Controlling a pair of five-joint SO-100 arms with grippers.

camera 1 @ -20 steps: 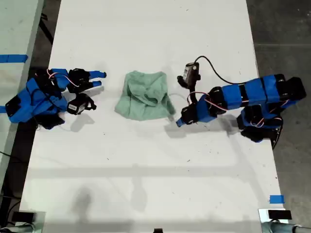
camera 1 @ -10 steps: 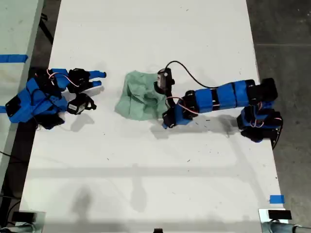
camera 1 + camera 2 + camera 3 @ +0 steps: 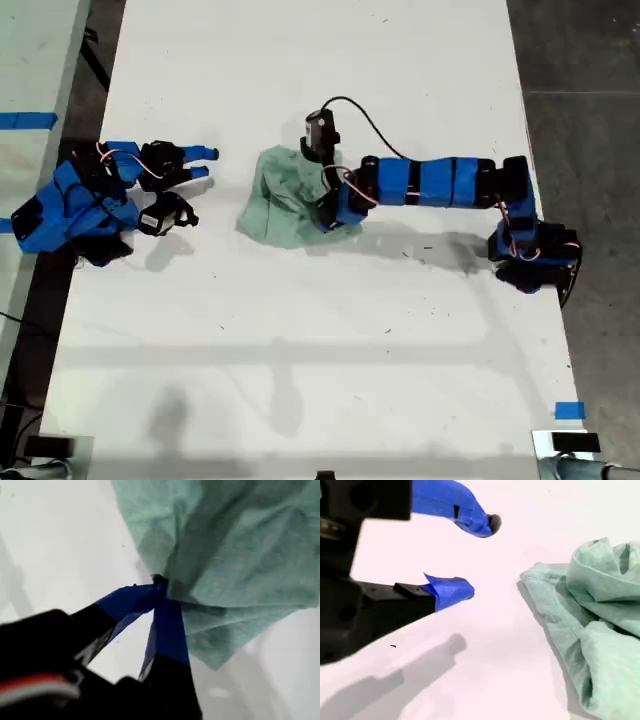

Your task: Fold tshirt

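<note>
item: tshirt (image 3: 290, 198). crumpled mint-green heap at centre of the exterior view, slightly toward its upper half, on the white table (image 3: 300, 380); no fold made yet.

change: in the last second the arm from the exterior view's right has stretched across the table, and my first gripper (image 3: 330, 208) has gone from just beside the cloth to on top of its right-hand edge. judged: reach finished, grasp made; a pull to spread the heap looks next.

tool one: my first gripper (image 3: 159, 582), blue-taped fingers pinched together at the tips, clenched on a bunched fold of the tshirt (image 3: 235, 555).

tool two: my second gripper (image 3: 475, 555), jaws part open, holding nothing, clear of the tshirt (image 3: 590, 630); parked at the exterior view's left (image 3: 200, 163), unmoved.
</note>
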